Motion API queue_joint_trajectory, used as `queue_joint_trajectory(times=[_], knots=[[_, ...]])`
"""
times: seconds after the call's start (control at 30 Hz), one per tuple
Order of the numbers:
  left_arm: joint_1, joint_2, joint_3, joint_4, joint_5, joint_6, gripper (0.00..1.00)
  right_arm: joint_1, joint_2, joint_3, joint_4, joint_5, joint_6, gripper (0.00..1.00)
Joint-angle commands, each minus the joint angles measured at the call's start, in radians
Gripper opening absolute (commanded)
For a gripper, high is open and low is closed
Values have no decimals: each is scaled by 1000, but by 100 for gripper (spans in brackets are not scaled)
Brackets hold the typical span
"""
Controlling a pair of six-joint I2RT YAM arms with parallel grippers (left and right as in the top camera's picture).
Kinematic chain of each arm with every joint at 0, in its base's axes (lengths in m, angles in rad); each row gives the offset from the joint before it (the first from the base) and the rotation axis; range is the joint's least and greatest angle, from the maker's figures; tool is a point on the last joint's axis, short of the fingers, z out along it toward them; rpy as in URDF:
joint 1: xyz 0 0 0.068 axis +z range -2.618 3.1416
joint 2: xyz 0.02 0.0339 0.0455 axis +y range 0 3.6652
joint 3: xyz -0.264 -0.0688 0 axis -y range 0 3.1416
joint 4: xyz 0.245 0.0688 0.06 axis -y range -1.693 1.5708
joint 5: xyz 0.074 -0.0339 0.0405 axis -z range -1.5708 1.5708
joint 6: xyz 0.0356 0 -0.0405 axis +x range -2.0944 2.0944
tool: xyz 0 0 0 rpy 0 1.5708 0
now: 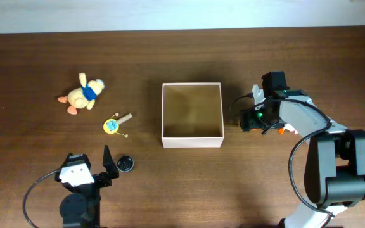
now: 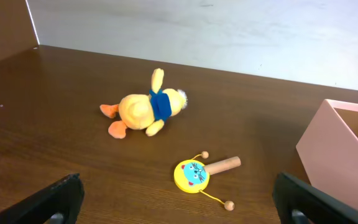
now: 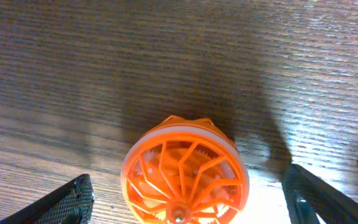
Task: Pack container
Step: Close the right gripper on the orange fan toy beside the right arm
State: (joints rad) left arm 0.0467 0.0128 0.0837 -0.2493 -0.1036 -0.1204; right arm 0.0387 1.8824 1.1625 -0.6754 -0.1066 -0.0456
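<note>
Near the middle of the counter (image 1: 170, 63) sits the container (image 1: 192, 140), a shallow square box resting flat with its open top facing straight up and its tan cardboard floor in plain sight. Being square, it has no long axis; its thin pale walls run parallel to the counter's edges. The counter is dark brown wood with a fine grain, and beyond its far edge a pale grey wall (image 1: 170, 12) closes the scene. Just beside the container's right wall the right gripper (image 3: 191, 200) points down at the wood, jaws apart, with an orange ribbed wheel (image 3: 185, 177) lying between them; the fingers stand clear of it on both sides. Left of the container, a short way off, lies a yellow rattle drum (image 1: 113, 125) with a cat face, its wooden handle pointing toward the container. Farther left and toward the far edge a yellow plush duck (image 1: 84, 94) with a blue collar lies on its side. Close to the front edge at the left, well apart from the container, the left gripper (image 2: 179, 202) has its jaws spread wide and holds nothing, and a small black disc (image 1: 125, 164) lies just to its right.
</note>
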Motion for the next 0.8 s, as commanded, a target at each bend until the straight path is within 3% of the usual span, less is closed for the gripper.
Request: queue_joint_trajectory(times=[0.0, 0.77], knots=[[4, -8, -6, 3, 13, 16, 99, -6, 9, 16, 3, -13, 0, 87], [4, -8, -6, 3, 13, 16, 99, -6, 21, 16, 37, -13, -3, 86]])
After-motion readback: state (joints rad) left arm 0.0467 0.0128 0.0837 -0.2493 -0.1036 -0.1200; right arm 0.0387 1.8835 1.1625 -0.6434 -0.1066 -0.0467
